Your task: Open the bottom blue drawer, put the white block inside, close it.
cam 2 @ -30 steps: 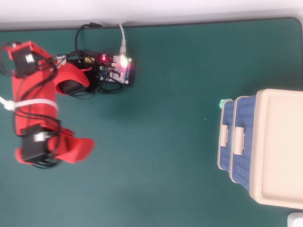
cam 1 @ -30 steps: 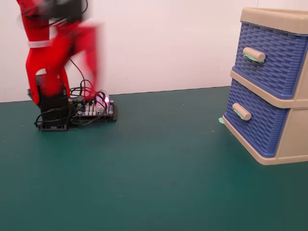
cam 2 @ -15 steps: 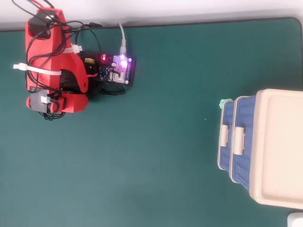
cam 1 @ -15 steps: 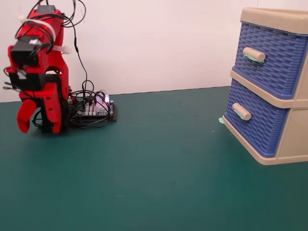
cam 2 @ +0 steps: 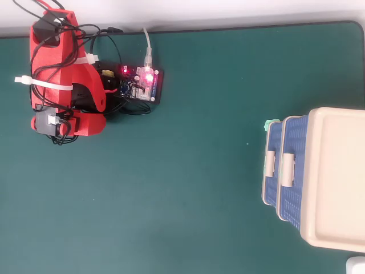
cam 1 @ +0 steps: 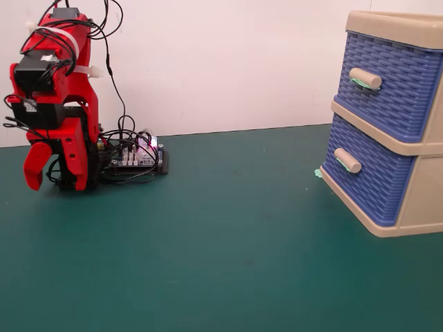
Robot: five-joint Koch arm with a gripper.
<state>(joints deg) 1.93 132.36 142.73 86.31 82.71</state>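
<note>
Red arm (cam 2: 65, 74) folded up top-left on green bench (cam 2: 188, 188), lit circuit board (cam 2: 142, 84) just beside, beige cabinet (cam 2: 333, 177) far right.

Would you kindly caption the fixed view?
Red arm folded far from cabinet; both blue drawers shut.

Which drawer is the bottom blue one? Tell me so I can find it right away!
Look for the beige cabinet standing on the green table, far from the red arm, at the right edge of the fixed view. It has two blue woven-looking drawers stacked up. The bottom blue drawer is the lower one, nearest the table, under the upper drawer; both are shut and have beige handles.
</note>
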